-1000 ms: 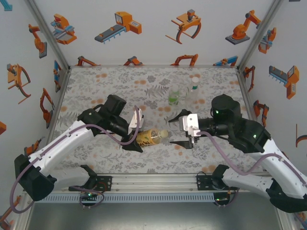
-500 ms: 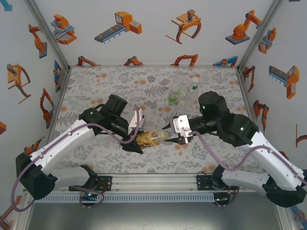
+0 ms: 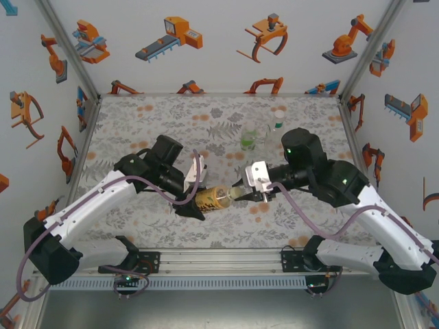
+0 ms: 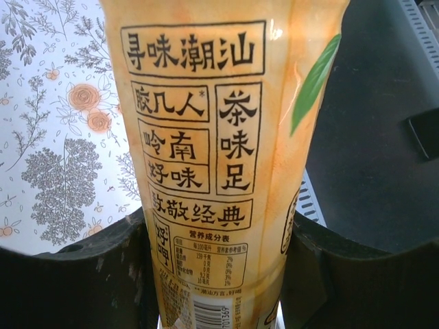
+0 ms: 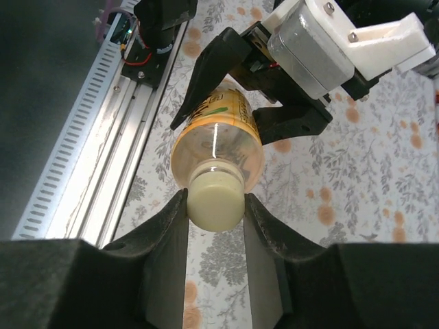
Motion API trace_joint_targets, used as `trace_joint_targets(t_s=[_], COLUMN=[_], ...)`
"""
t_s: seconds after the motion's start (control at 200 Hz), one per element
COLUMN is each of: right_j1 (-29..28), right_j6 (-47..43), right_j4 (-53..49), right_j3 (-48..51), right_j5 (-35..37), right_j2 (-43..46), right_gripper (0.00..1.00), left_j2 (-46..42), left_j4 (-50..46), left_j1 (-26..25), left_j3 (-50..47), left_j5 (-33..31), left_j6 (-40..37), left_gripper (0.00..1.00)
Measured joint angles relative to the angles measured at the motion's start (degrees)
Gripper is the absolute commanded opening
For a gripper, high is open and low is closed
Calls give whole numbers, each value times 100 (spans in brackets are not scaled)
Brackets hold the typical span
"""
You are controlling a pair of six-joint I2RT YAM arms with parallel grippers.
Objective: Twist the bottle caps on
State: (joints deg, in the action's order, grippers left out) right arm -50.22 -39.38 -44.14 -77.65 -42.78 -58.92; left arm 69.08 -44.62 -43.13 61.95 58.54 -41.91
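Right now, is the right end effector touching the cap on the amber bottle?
Touching. The right wrist view shows the right end effector with both fingers pressed against the sides of the pale cap, no gap.

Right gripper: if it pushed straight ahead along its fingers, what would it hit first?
The right gripper clasps the pale cap; pressing on, it would likely meet the amber bottle at its shoulder, held sideways by the left gripper.

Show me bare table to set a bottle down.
Free: far left table, wall to green bottle; near strip by the rail. Crowded: centre, left gripper on the amber bottle, right gripper on its cap; clear bottle far right.
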Motion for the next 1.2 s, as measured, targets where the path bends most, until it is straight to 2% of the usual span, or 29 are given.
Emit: trace_joint_targets(t_s=[0.15,0.436,0.611,0.841,1.031,1.197], right_j1=[24,35,33,96,470,702], right_j6=[868,3104,4857,7753,9847,10719], right_j4=[356,1408,1982,2927,3519,3438], right_j3=[195,957,1362,1838,2243,2240], right_j5=[72,938,1733,2524,2516,2409], right_j2=[48,317,348,177,-107,-304], right_gripper=[0,0,0,0,0,0], left_j2=[-96,-367,-608,-894,-1051,-1051], left_j4=[46,326,715,1078,1266,1384], left_j1=[0,17,68,81,85,85], left_j3=[-4,-192,-459,-699,-918,-929], left_j5=[-188,-944,-1561,-2527,-3307,-3606], left_j6=[37,376,643,852,1032,1082], left_gripper=[0,0,0,0,0,0])
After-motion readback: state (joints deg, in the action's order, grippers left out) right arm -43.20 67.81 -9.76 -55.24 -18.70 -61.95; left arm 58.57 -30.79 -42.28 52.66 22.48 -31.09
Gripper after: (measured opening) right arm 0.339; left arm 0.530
